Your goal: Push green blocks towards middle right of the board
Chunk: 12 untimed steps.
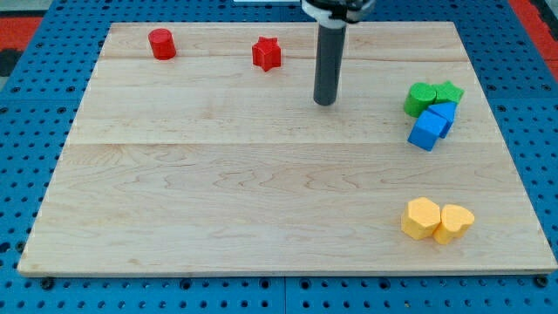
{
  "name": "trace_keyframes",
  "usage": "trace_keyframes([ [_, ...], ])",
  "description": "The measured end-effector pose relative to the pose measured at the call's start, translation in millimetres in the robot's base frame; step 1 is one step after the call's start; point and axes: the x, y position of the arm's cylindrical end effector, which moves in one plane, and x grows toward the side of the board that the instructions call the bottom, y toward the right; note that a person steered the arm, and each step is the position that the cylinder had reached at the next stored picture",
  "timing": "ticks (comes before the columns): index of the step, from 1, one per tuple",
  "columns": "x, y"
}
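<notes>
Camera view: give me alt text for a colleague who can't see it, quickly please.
My tip rests on a wooden board, to the view's left of two green blocks that touch two blue blocks near the right edge. A red cylinder and a red star sit near the top; two yellow blocks lie at the bottom right.

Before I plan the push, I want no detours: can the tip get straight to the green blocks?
Probably yes. My tip sits to the view's left of the green blocks, with only bare board between. The blue blocks touch the greens from below, clear of that path.
</notes>
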Motion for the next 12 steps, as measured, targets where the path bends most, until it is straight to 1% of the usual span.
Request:
trace_keyframes([
  [1, 26, 1],
  [5, 45, 1],
  [6, 45, 9],
  [7, 4, 57],
  [8, -20, 84],
  [9, -17, 86],
  [10, 5, 94],
  [11, 5, 97],
  [12, 4, 136],
])
